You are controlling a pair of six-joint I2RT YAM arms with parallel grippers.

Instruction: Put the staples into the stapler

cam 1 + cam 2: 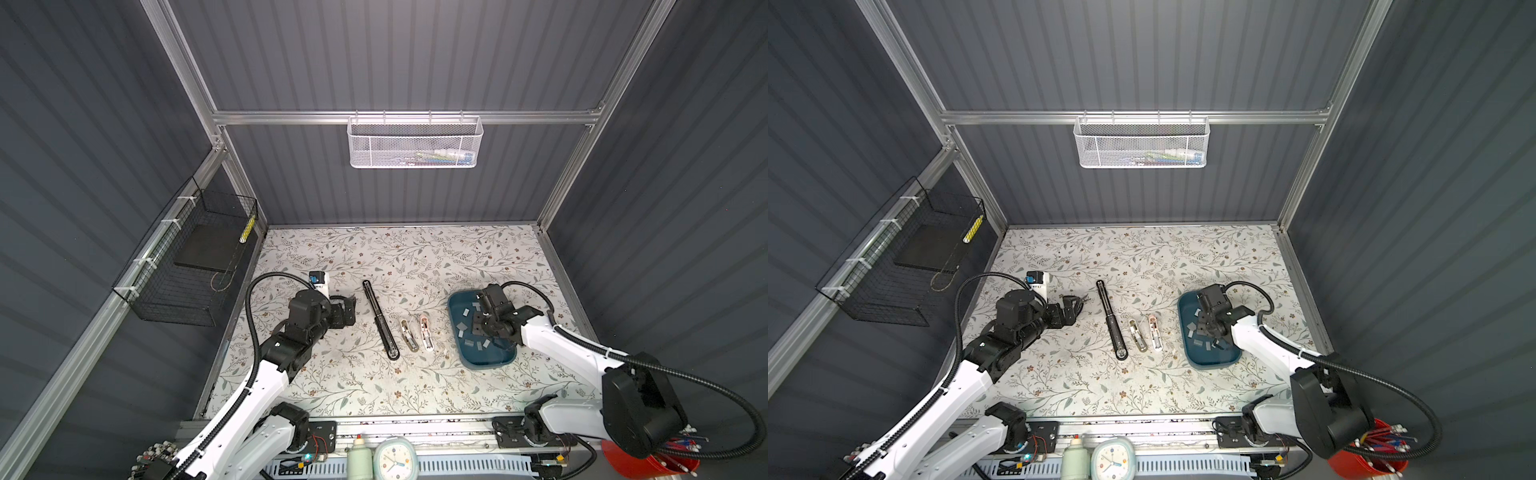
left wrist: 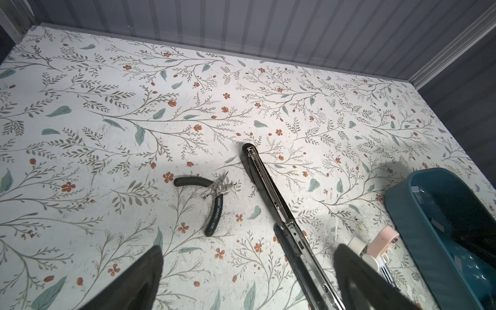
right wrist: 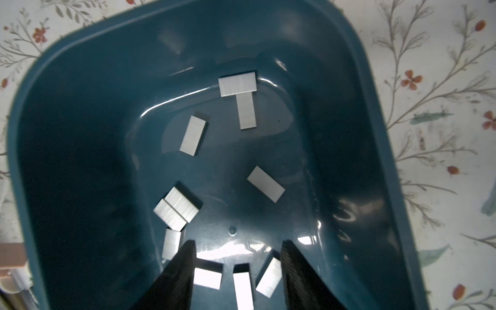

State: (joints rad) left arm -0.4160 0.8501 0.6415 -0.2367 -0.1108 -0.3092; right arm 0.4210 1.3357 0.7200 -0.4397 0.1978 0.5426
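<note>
Both top views look down on the whole table [image 1: 374, 386]; wrist cameras sit close above it

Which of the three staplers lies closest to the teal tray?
The small pink stapler; the cream stapler and the long black stapler lie farther from the tray.

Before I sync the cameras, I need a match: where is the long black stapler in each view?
In a top view: long black stapler, opened, mid-table, left of the teal tray.
In a top view: same spot.
Left wrist: between the pliers and tray.
Right wrist: not in it.
Shared landmark: teal tray, in all four.
</note>
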